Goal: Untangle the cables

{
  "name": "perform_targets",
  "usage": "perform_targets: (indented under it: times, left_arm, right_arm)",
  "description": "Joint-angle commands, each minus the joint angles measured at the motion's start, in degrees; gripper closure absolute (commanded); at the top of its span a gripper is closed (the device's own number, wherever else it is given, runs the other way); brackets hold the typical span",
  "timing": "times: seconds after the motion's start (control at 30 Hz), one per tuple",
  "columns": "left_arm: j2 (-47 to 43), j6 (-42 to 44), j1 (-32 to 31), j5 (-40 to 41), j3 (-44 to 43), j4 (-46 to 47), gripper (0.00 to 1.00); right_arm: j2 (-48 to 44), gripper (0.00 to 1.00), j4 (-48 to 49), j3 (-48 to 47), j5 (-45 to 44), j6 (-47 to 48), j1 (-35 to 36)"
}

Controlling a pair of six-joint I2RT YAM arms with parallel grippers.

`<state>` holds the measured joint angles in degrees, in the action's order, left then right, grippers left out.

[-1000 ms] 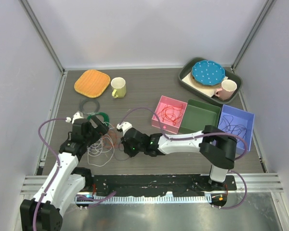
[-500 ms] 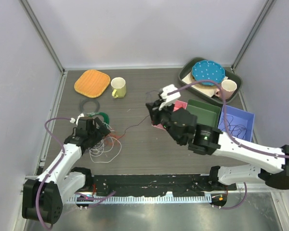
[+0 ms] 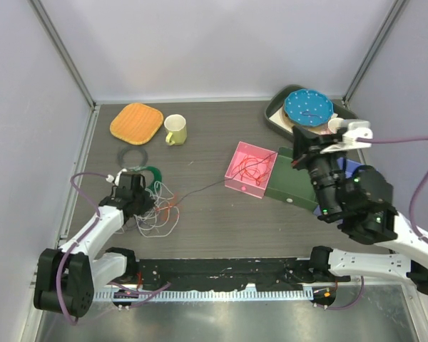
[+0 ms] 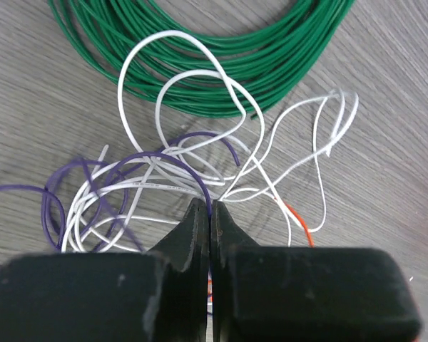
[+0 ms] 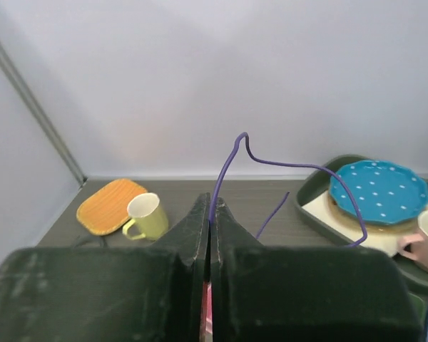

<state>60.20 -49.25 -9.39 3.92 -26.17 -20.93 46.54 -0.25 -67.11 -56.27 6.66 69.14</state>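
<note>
The cables lie as a tangle [image 3: 157,210] of white, purple and orange loops at the table's left. My left gripper [image 3: 143,198] is low on that tangle, jaws shut, and a purple cable [image 4: 164,158] runs in between the tips [image 4: 210,206] among white loops [image 4: 200,92]. One thin purple cable [image 3: 207,187] stretches from the tangle up to the right. My right gripper [image 3: 298,155] is raised over the boxes and shut on that purple cable [image 5: 228,167], which rises out of its tips [image 5: 210,205] and arcs toward the plate.
A green wound ring [image 3: 153,173] and a grey ring [image 3: 133,155] lie behind the tangle. A pink box [image 3: 237,158] holds red cables, beside a green box [image 3: 292,189]. A yellow mug [image 3: 175,130], orange mat [image 3: 136,122] and a tray with a blue plate [image 3: 308,107] sit at the back.
My right arm lifted from the tangle and swung right over the boxes, drawing a purple cable out with it. My left gripper shut on the tangle.
</note>
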Motion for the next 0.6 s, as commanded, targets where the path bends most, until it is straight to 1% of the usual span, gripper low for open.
perform_targets:
  times: [0.0,0.03,0.07,0.1,0.17,0.2,0.27,0.3,0.33,0.4,0.43,0.47,0.53,0.57]
  left_arm:
    - [-0.7,-0.6,-0.1,7.4,-3.5,-2.4,1.00]
    - [-1.1,-1.4,-0.1,8.9,-3.7,-3.3,1.00]
    - [-1.7,-1.9,-0.2,12.7,-4.3,-4.3,1.00]
    - [-2.6,-2.3,-0.1,14.3,-4.7,-6.4,1.00]
    - [-3.4,-3.5,-0.1,17.2,-5.6,-8.2,1.00]
    - [-3.8,-3.9,0.0,20.0,-5.6,-9.6,1.00]
    - [-4.4,-4.9,-0.1,23.2,-6.8,-11.3,1.00]
    - [-4.2,-5.5,-0.1,26.0,-7.3,-13.7,1.00]
    - [-4.1,-6.3,0.0,26.7,-8.0,-14.7,1.00]
    - [-4.0,-5.9,-0.1,25.4,-8.0,-14.1,1.00]
    - [-3.5,-5.7,-0.1,23.6,-7.8,-13.4,1.00]
    - [-3.3,-5.2,-0.1,22.5,-7.8,-12.3,1.00]
    - [-3.1,-4.5,0.0,21.2,-8.4,-12.4,0.99]
    - [-2.8,-4.0,-0.1,20.4,-8.7,-12.4,0.95]
  right_arm:
    - [-3.1,0.99,5.6,-2.5,-10.3,7.7,-0.3]
    - [-3.6,0.99,7.7,-2.3,-12.1,10.3,-0.3]
    - [-3.9,0.99,10.6,-2.4,-13.5,12.1,-0.3]
    - [-4.1,0.99,12.0,-2.9,-15.0,15.8,-0.3]
    - [-3.7,0.99,15.4,-3.8,-17.4,19.3,-0.3]
    - [-3.7,0.99,17.3,-4.3,-19.0,22.9,-0.3]
    - [-3.2,0.99,24.0,-4.0,-19.7,27.2,-0.3]
    - [-2.7,0.99,23.8,-5.0,-19.7,28.1,-0.3]
    - [-2.2,0.99,22.8,-5.8,-19.5,28.0,-0.3]
    - [0.9,0.99,15.1,-8.8,-18.2,24.7,-0.3]
    - [2.3,0.99,11.4,-9.9,-16.7,21.1,-0.3]
    - [4.2,0.99,8.1,-10.6,-16.6,20.4,-0.3]
    - [9.4,0.99,6.8,-11.8,-16.9,20.9,-0.4]
    - [10.7,0.99,7.0,-11.9,-16.4,20.3,-0.6]
